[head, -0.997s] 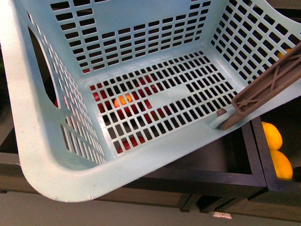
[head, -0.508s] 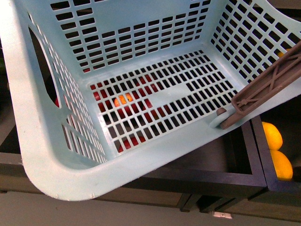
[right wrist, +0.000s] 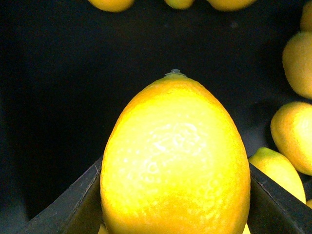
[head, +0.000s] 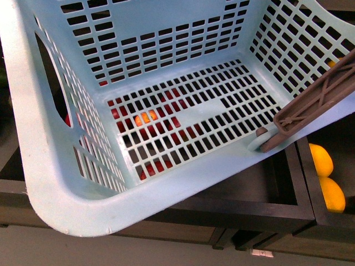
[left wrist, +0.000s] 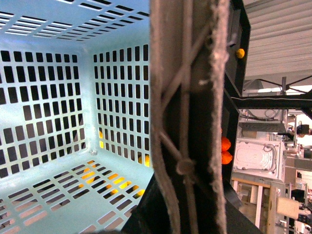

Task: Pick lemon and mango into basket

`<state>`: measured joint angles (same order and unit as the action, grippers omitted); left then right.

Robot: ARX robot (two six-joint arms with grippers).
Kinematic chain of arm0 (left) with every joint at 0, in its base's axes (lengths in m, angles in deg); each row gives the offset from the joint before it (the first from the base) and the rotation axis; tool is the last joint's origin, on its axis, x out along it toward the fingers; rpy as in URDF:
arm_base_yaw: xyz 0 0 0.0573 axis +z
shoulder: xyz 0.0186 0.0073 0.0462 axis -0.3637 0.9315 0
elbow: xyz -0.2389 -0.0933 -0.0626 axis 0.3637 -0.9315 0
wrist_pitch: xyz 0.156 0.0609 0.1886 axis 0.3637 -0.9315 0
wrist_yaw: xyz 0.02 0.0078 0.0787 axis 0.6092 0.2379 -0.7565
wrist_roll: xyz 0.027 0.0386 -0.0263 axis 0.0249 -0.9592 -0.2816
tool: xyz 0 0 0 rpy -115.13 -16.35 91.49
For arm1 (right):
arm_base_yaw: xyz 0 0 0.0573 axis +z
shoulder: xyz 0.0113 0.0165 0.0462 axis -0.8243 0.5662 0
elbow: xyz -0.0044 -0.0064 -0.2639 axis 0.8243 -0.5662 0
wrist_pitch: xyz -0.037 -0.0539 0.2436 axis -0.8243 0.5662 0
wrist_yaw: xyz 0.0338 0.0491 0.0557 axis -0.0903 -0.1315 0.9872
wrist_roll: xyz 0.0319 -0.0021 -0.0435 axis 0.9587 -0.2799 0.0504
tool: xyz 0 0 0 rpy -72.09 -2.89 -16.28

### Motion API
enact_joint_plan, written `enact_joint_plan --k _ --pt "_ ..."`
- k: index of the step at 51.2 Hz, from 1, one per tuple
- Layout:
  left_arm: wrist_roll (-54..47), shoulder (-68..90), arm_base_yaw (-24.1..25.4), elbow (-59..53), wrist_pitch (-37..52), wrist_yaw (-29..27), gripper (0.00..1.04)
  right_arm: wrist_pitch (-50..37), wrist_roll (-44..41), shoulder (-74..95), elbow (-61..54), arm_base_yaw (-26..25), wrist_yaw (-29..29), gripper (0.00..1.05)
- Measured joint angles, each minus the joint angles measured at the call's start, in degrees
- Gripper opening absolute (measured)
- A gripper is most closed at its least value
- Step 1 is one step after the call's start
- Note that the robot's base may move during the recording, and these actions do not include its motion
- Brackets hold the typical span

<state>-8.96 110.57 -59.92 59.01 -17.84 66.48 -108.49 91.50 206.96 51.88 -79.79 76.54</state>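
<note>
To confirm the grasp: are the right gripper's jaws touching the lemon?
Touching. The right wrist view shows the lemon wedged between both jaws of the right gripper, no gap either side.

Dark wooden display bins (head: 260, 208) are seen ranged side by side, parted by a black upright divider (head: 306, 172). A strip of plain grey floor (head: 111, 252) is shown below them, with a small white tag (head: 262, 254) near the foot of the bins. In the right wrist view, a bin's black inner surface (right wrist: 58, 97) is left in shadow. In the left wrist view a brightly lit workshop is glimpsed: a pale ribbed panel (left wrist: 278, 34) is set high, a dark metal beam (left wrist: 273, 101) is run beneath it, and a white machine housing (left wrist: 256, 158) looped with cable is placed above a tan box (left wrist: 287, 207).
</note>
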Motion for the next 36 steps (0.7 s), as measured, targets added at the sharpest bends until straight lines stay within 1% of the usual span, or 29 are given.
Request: enact_joint_plan --k 7,11,15,20,23,29,36 --pt "0.0 0.0 0.0 0.0 0.0 -0.07 0.05 4.09 -1.05 -14.69 -6.67 -0.52 7.43 0.66" --pt "0.0 0.0 0.0 0.0 0.0 -0.04 0.05 6.43 2.01 -24.5 -8.9 0.0 11.58 0.66" --pt "0.02 0.0 0.0 0.0 0.0 0.02 0.05 7.43 5.4 -33.18 -10.32 2.34 13.05 0.66" --pt "0.0 0.0 0.0 0.0 0.0 -0.02 0.05 6.36 7.61 -39.56 -10.54 8.11 12.46 0.66" --pt "0.0 0.0 0.0 0.0 0.0 -0.04 0.05 5.77 8.15 -40.54 -9.62 13.29 10.8 0.66" --pt "0.0 0.0 0.0 0.0 0.0 -0.04 0.05 5.44 9.92 -39.89 -8.98 21.53 7.21 0.66" --pt "0.0 0.0 0.0 0.0 0.0 -0.02 0.05 4.76 10.99 -38.86 -9.09 27.58 4.31 0.66"
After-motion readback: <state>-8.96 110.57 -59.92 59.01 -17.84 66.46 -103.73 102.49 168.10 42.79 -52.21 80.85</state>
